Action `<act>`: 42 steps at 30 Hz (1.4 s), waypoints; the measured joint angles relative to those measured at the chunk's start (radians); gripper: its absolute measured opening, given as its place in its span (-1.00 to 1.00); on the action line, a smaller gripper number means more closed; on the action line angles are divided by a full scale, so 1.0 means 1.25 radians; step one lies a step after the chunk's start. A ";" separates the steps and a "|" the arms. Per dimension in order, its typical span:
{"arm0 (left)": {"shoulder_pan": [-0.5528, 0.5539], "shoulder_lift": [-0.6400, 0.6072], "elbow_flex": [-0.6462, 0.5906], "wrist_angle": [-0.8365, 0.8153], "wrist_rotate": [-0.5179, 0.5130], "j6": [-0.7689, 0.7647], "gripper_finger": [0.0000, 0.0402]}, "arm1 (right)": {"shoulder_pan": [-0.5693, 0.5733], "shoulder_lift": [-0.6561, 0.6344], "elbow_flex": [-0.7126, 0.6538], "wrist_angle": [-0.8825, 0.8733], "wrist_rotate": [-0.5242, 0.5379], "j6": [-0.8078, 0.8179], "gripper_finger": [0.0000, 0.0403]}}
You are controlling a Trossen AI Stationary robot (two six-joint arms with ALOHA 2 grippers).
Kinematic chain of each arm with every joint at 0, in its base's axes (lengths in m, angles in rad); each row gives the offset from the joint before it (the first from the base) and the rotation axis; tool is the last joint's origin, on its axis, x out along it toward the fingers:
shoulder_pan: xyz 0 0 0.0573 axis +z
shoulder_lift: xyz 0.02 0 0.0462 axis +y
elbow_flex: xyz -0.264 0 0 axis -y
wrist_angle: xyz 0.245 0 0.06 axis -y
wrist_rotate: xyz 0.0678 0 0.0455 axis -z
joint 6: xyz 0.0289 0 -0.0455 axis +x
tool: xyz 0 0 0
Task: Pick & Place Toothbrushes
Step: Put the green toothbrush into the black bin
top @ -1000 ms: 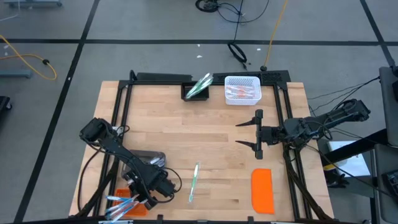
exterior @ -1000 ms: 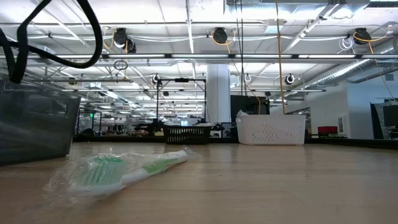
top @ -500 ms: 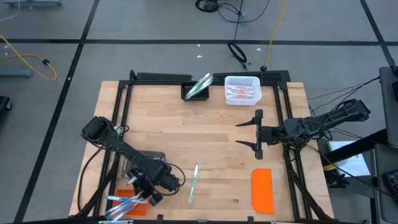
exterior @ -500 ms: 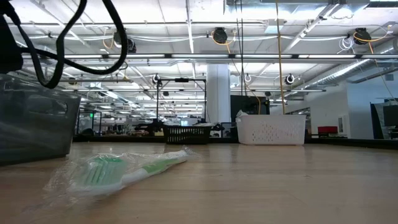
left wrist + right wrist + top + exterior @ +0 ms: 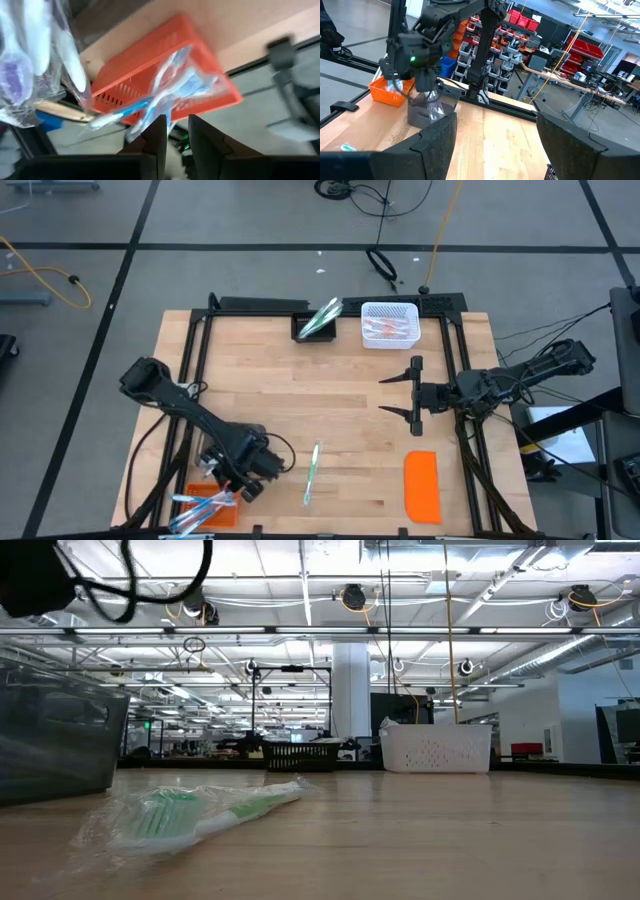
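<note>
Toothbrushes (image 5: pixel 195 508) lie in the orange basket (image 5: pixel 222 515) at the tabletop's (image 5: pixel 330 390) near-left corner. The left end effector (image 5: pixel 232 492) has pulled back from it, jaws narrow, apparently empty. The right end effector (image 5: pixel 392 395) waits wide open.

orange basket (image 5: pixel 205 508): partly covered | toothbrush (image 5: pixel 190 815): wrapper-blurred

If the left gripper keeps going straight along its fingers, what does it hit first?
Most likely the orange basket with its wrapped blue toothbrushes. The left gripper points straight at it in the left wrist view, at the table's near-left corner. The gap is hard to judge.
</note>
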 joint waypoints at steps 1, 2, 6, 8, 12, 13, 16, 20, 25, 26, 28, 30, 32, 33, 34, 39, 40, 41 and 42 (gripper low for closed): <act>0.001 -0.011 0.000 0.007 -0.015 -0.020 -0.60 | 0.000 0.000 0.000 0.000 0.000 0.000 0.33; 0.002 -0.021 0.000 0.017 -0.031 -0.038 -0.60 | 0.000 0.000 0.000 0.000 0.000 0.000 0.33; 0.014 -0.040 0.000 0.073 -0.098 -0.096 -0.60 | 0.000 0.000 0.000 0.000 0.000 0.000 0.33; 0.025 -0.044 0.000 0.132 -0.133 -0.108 -0.60 | 0.000 0.000 0.000 0.000 0.000 0.000 0.33; 0.051 -0.043 0.000 0.275 -0.195 -0.108 -0.60 | 0.000 0.000 0.000 0.000 0.000 0.000 0.33; 0.057 -0.043 0.000 0.308 -0.213 -0.106 -0.60 | 0.000 0.000 0.000 0.000 0.000 0.000 0.33; 0.071 -0.043 0.000 0.392 -0.261 -0.073 -0.60 | 0.000 0.000 0.000 0.000 0.000 0.003 0.33; 0.090 -0.043 0.000 0.481 -0.335 -0.022 -0.60 | 0.000 0.000 0.000 0.000 0.000 0.003 0.33; 0.113 -0.043 0.000 0.507 -0.412 0.002 -0.60 | 0.000 0.000 0.000 -0.001 0.000 0.003 0.33; 0.118 -0.043 0.000 0.505 -0.426 0.003 -0.60 | 0.000 0.000 0.000 -0.002 0.000 0.003 0.33; 0.125 -0.043 0.000 0.506 -0.464 0.005 -0.60 | 0.000 0.000 0.000 -0.007 0.000 0.008 0.33; 0.131 -0.043 0.000 0.506 -0.500 0.006 -0.60 | 0.000 0.000 0.000 -0.008 0.000 0.016 0.33; 0.140 -0.034 0.000 0.511 -0.523 0.005 -0.60 | 0.000 0.000 0.000 -0.012 0.000 0.021 0.33; 0.144 -0.031 0.000 0.514 -0.530 0.004 -0.60 | 0.000 0.000 0.000 -0.016 0.000 0.021 0.33; 0.147 -0.028 0.000 0.512 -0.539 0.004 -0.60 | 0.000 0.000 0.000 -0.020 0.000 0.021 0.33; 0.166 0.016 0.001 0.521 -0.519 0.007 -0.60 | 0.000 0.000 0.000 -0.024 0.000 0.021 0.33; 0.170 0.028 0.000 0.523 -0.508 0.005 -0.60 | 0.000 0.000 0.000 -0.024 0.000 0.021 0.33; 0.173 0.039 0.000 0.529 -0.500 0.003 -0.60 | 0.000 0.000 0.000 -0.026 0.000 0.021 0.33; 0.176 0.048 0.000 0.530 -0.492 0.004 -0.60 | 0.000 0.000 0.000 -0.027 0.000 0.021 0.33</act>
